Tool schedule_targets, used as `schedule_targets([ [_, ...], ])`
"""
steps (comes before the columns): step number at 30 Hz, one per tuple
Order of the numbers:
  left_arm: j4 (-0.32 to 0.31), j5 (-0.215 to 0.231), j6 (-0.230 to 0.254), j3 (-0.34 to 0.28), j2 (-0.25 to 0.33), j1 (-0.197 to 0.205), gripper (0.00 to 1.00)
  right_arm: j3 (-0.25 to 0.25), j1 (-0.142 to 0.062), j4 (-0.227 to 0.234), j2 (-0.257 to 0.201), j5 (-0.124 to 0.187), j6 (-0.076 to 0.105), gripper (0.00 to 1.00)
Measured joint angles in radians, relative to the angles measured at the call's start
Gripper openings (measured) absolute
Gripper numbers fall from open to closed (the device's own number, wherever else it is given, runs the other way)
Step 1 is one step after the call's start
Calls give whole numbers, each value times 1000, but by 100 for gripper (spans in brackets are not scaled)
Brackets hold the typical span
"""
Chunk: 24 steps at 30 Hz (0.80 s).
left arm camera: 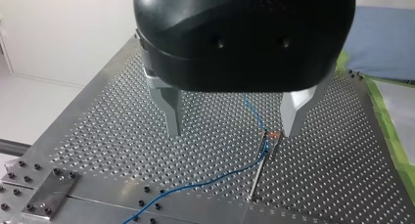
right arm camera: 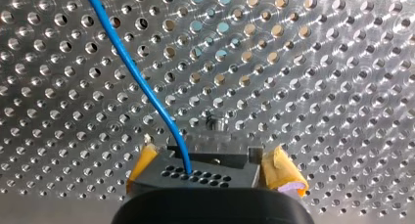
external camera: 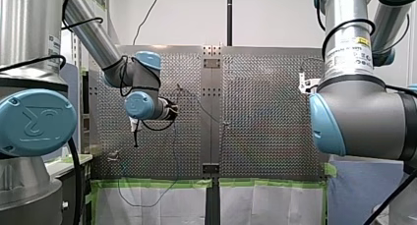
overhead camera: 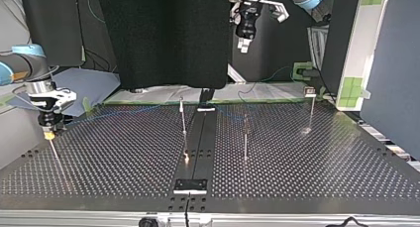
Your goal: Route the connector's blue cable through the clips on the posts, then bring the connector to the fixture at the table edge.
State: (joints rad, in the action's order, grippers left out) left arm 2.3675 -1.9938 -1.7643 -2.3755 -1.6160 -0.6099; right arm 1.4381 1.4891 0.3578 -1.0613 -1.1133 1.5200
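Note:
In the right wrist view a black connector point(right arm camera: 195, 172) sits between the yellow pads point(right arm camera: 286, 177) of my right gripper point(right arm camera: 213, 170), held above the perforated table. Its blue cable point(right arm camera: 142, 82) runs up and away over the table. In the top view my right gripper point(overhead camera: 48, 134) hangs at the left, just above a thin post point(overhead camera: 55, 155). My left gripper point(overhead camera: 243, 44) is high at the back, its metal fingers point(left arm camera: 171, 111) open and empty. Under it stands a post with a clip point(left arm camera: 269, 136), and the blue cable point(left arm camera: 215, 177) passes at that clip.
Three more thin posts point(overhead camera: 183, 118) point(overhead camera: 245, 138) point(overhead camera: 311, 113) stand across the table's middle and right in the top view. A black plate point(overhead camera: 190, 186) is bolted near the near edge. A white bracket point(external camera: 305, 82) sits at the front view's right.

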Motion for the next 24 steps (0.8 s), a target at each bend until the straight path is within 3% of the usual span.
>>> schedule_targets([
  [9,-9,24,4,0,-20,0,100,-5,22,-16,-2,-2,-5,92],
  [24,-5,31,5,0,-23,2,100,-6,24,-17,-3,-2,-6,92],
])
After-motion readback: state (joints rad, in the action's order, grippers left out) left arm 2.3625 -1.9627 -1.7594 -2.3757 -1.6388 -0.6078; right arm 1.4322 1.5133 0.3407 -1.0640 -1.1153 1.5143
